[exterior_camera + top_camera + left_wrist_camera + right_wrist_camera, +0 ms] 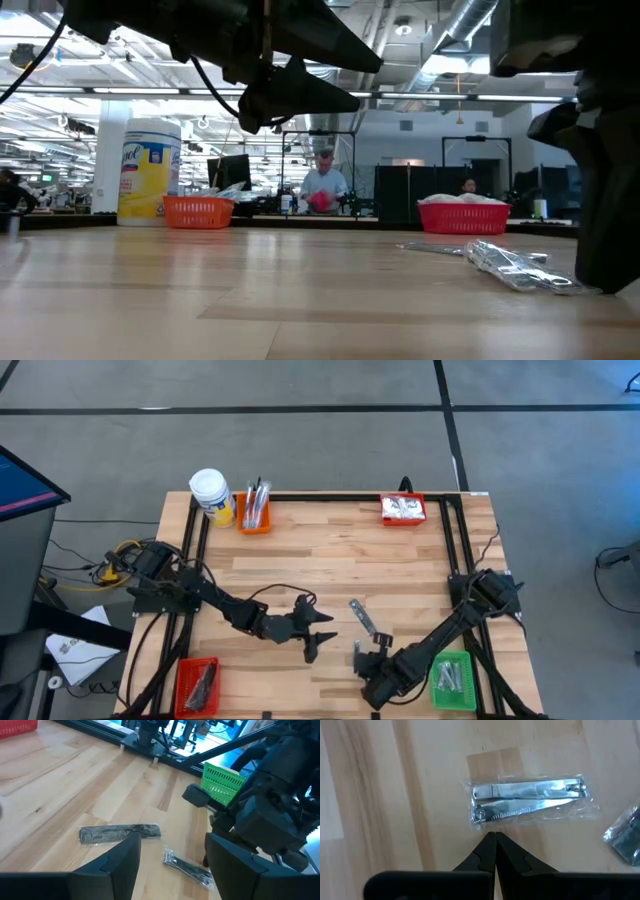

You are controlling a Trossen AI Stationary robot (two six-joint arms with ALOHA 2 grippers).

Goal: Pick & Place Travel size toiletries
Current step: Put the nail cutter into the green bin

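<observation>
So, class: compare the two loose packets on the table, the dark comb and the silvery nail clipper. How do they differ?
The comb packet is dark and matte; the nail clipper packet is shiny metal in clear wrap. The comb is one long flat strip with fine teeth; the clipper shows two hinged metal arms. The comb lies ahead of the left tool, which is open; the clipper lies just past the shut right tool. Both lie flat on the wooden table, and neither is held.

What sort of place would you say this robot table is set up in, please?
Probably a large open lab or workshop: exposed ceiling ducts, rows of monitors on benches behind the wooden table, and a person working there.
</observation>
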